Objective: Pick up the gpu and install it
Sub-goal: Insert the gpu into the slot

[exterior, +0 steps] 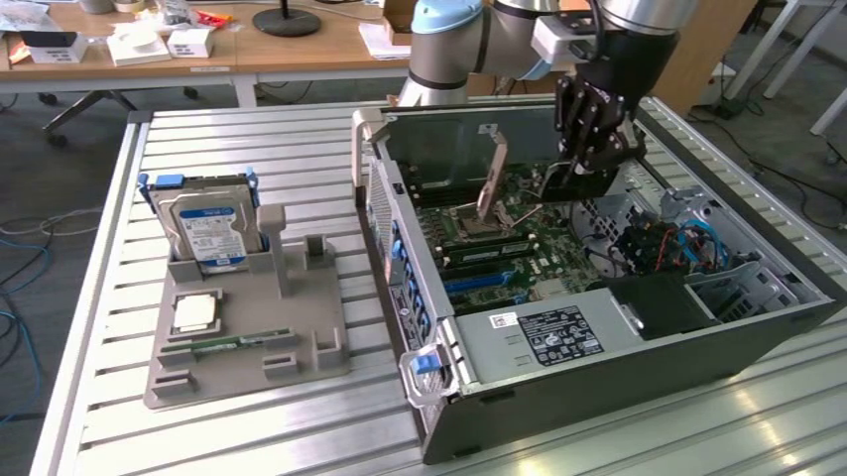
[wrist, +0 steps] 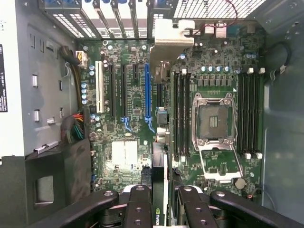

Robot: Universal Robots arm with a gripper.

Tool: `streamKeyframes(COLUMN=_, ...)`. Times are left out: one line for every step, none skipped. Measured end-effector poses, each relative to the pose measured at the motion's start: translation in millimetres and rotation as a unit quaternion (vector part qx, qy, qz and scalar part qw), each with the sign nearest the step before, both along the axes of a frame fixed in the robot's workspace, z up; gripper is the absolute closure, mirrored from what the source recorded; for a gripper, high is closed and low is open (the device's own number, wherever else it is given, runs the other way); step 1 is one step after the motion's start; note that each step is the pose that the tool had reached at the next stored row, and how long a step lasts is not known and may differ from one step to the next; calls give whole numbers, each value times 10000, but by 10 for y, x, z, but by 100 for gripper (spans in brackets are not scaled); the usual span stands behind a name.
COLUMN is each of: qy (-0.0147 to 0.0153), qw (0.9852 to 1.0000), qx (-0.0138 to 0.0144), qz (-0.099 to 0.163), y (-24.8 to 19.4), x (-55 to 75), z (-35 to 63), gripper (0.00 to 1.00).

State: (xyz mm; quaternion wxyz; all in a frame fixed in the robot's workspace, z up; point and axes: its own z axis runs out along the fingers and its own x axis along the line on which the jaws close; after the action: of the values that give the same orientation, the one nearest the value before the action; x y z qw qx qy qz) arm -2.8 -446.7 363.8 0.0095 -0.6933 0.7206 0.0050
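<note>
The gpu is a dark flat card hanging under my gripper, inside the open computer case and above the green motherboard. The gripper is shut on it. In the wrist view the gpu shows edge-on between the black fingers, with its metal end bracket toward the case's slotted rear wall. It hovers just beside the long blue expansion slot, between that slot and the black memory slots. I cannot tell if its lower edge touches the board.
An open processor socket lies near the card. The power supply fills the case's near end. On the slatted table, a grey holder carries a silver hard drive, a processor chip and a memory stick.
</note>
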Motion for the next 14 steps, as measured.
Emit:
streamKeyframes(qy=0, qw=10000, qx=0, qz=0, y=0, x=0, z=-11, gripper=74)
streamKeyframes(qy=0, qw=10000, qx=0, qz=0, y=0, x=0, z=-22, gripper=74)
streamKeyframes(qy=0, qw=10000, qx=0, qz=0, y=0, x=0, z=-33, gripper=74)
streamKeyframes(qy=0, qw=10000, qx=0, qz=0, y=0, x=0, z=-44, gripper=74)
streamKeyframes(qy=0, qw=10000, qx=0, qz=0, y=0, x=0, z=-54, gripper=74)
streamKeyframes(qy=0, qw=10000, qx=0, qz=0, y=0, x=0, z=-63, gripper=74)
streamKeyframes(qy=0, qw=10000, qx=0, qz=0, y=0, x=0, z=-73, gripper=74)
streamKeyframes(qy=0, qw=10000, qx=1, qz=0, y=0, x=0, z=-84, gripper=74)
streamKeyframes(qy=0, qw=10000, qx=1, qz=0, y=0, x=0, z=-94, gripper=74)
streamKeyframes(qy=0, qw=10000, qx=0, qz=0, y=0, x=0, z=-104, gripper=74)
streamKeyframes(qy=0, qw=10000, qx=0, qz=0, y=0, x=0, z=-115, gripper=74)
streamKeyframes(qy=0, qw=10000, qx=0, qz=0, y=0, x=0, z=-126, gripper=74)
streamKeyframes(qy=0, qw=10000, qx=0, qz=0, y=0, x=0, z=-138, gripper=74)
streamKeyframes(qy=0, qw=10000, qx=0, qz=0, y=0, x=0, z=-149, gripper=74)
